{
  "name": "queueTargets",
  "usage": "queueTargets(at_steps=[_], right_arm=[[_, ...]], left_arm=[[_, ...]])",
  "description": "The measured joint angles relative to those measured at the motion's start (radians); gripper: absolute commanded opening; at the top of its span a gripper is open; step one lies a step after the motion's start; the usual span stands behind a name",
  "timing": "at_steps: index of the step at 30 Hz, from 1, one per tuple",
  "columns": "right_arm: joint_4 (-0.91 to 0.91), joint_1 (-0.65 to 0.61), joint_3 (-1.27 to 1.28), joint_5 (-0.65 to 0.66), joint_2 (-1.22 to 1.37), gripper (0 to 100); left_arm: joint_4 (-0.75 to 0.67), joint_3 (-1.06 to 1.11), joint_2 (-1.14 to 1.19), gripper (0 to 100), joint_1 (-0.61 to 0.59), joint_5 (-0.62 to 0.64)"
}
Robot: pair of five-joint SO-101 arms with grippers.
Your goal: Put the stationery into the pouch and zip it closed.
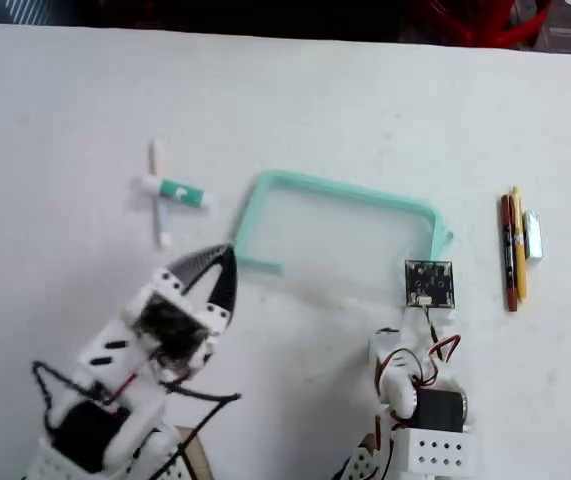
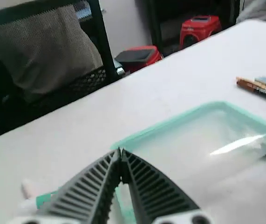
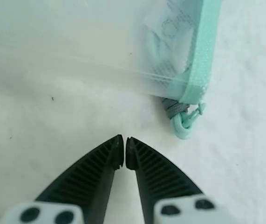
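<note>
Far left of the white table [image 1: 65,90]: a white stick with a teal label [image 1: 177,191] lies across a thinner white stick [image 1: 163,228], making a cross. The labelled one runs roughly left-right, the thin one near-to-far. The left gripper [image 1: 221,266] sits just beside the near-left corner of the clear plastic pouch with mint-green edging [image 1: 345,190], its jaws clenched tip to tip with nothing between them. The pouch lies flat mid-table with no stationery visible inside, its long axis left-right and slightly skewed. The green band follows the left, far and right edges; I cannot tell whether the zip is open. The mint zip pull [image 3: 187,122] sticks out from the near-right corner, and the right gripper [image 3: 124,151] hovers near it, jaws pressed together, empty. Well apart to the right, a dark red pen [image 1: 508,255] and a yellow pen [image 1: 519,250] lie touching, long axes near-to-far, with a small grey block [image 1: 533,237] just beside them. Risks, as I judge them: the crossed sticks may shift each other when one is pinched, and the touching pens may drag together. The limp pouch may slide or its mouth collapse when an item is pushed in unless one arm pins it. The small pull may slip from the jaws.
</note>
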Motion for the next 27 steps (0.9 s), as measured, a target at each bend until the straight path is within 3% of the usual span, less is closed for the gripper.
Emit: queueTargets(at_steps=[4, 7, 27], right_arm=[[0.000, 0.000, 0.000, 0.000, 0.000, 1.9], [0.000, 0.000, 0.000, 0.000, 0.000, 1.9], [0.000, 0.000, 0.000, 0.000, 0.000, 1.9]], left_arm=[[-0.164, 0.216, 0.003, 2, -0.026, -0.066], [-0.206, 0.236, -0.003, 2, -0.028, -0.083], [-0.213, 0.244, 0.003, 2, -0.032, -0.089]])
